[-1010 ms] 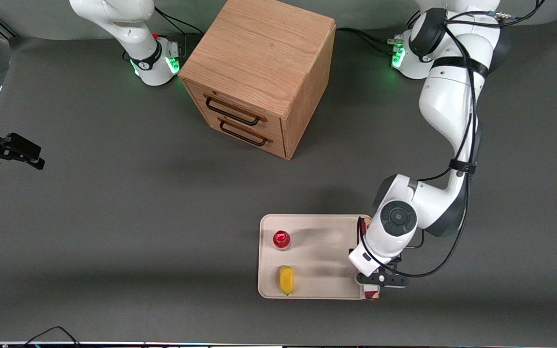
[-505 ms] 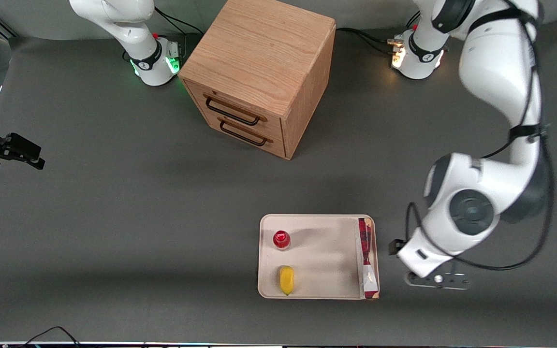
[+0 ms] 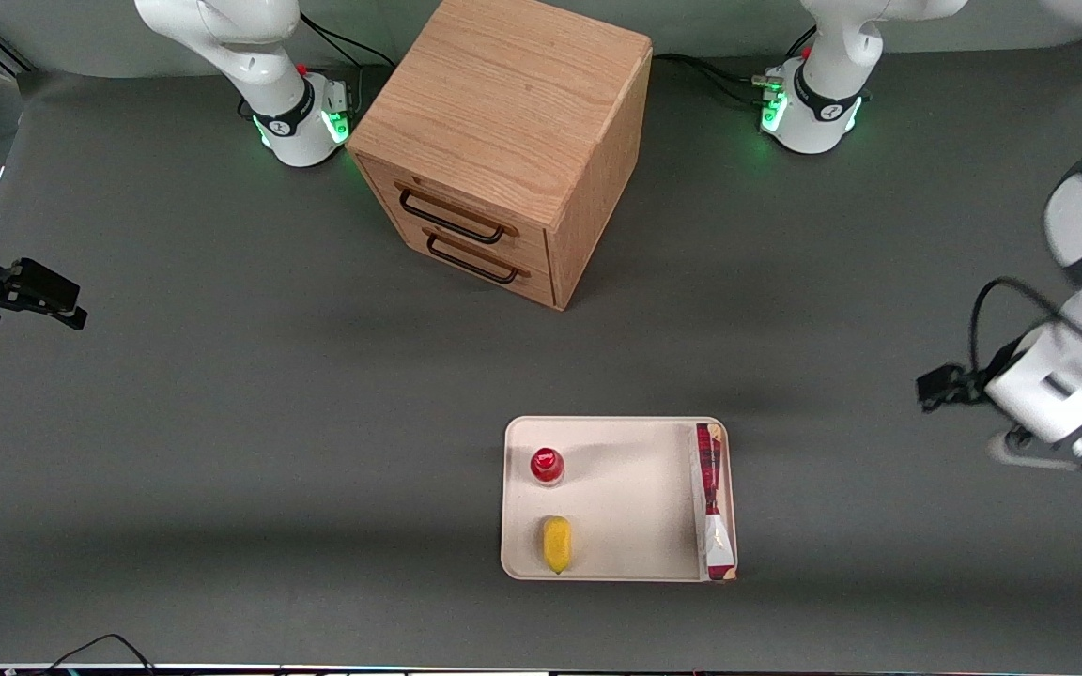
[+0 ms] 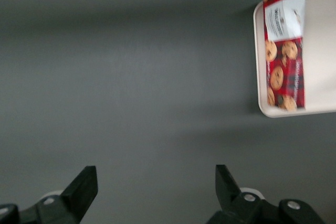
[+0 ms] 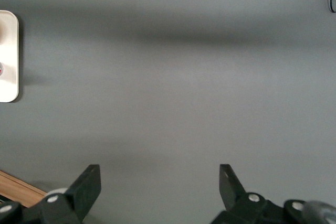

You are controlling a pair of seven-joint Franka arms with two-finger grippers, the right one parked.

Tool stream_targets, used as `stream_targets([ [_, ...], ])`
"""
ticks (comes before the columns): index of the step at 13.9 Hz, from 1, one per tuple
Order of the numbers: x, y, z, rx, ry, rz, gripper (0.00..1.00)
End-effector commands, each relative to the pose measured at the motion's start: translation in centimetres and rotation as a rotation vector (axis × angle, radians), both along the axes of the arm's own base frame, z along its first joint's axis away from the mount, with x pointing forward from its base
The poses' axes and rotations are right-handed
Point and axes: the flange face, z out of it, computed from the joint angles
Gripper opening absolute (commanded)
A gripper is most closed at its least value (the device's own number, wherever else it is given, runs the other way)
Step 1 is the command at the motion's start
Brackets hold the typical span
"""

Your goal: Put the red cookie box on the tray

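Note:
The red cookie box point(image 3: 714, 498) lies on the cream tray point(image 3: 635, 507), along the tray's short side toward the working arm's end of the table, against the rim. In the left wrist view the red cookie box point(image 4: 284, 48) shows its cookie pattern and a white label, resting at the edge of the tray point(image 4: 321, 51). My left gripper point(image 3: 1062, 449) hangs high above the bare mat, well away from the tray toward the working arm's end. It is open point(image 4: 156, 188) with nothing between its fingers.
A small red-capped bottle point(image 3: 547, 465) and a yellow object point(image 3: 556, 543) also sit on the tray. A wooden drawer cabinet point(image 3: 503, 141) with two drawers stands farther from the front camera. The right wrist view catches one end of the tray point(image 5: 8, 56).
My left gripper let go of the cookie box, then rose and swung away toward the working arm's end. The box stays on the tray where it was set down.

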Motion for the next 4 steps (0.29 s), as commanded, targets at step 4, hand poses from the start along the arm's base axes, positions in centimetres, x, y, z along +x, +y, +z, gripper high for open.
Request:
stream_targets([
  [4, -5.3, 2.0, 5.3, -0.03, 0.071, 0.009, 1.0],
])
